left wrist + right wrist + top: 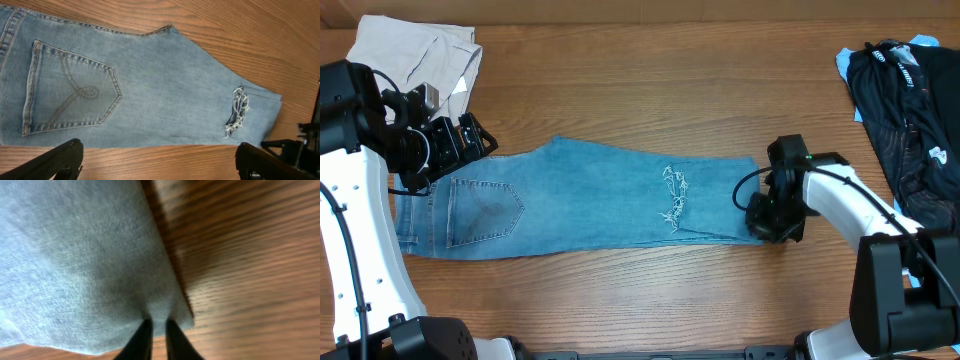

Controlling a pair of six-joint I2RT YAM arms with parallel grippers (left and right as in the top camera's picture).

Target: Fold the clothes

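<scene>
The clothes, a pair of light blue denim jeans (580, 195), lie flat and lengthwise on the wooden table, legs stacked, with a back pocket (70, 90) at the left and a frayed rip (237, 112) toward the right. My left gripper (450, 150) hovers over the waist end, open wide, its fingers (60, 160) above bare wood beside the denim edge (150, 85). My right gripper (760, 215) is at the jeans' right end. In the right wrist view its jaws (159, 322) stand close together with a corner of the denim (75, 255) lying beneath them.
A beige garment (415, 55) lies crumpled at the back left corner. A dark garment with a blue piece under it (905, 110) lies at the back right. The right arm (305, 145) shows at the edge of the left wrist view.
</scene>
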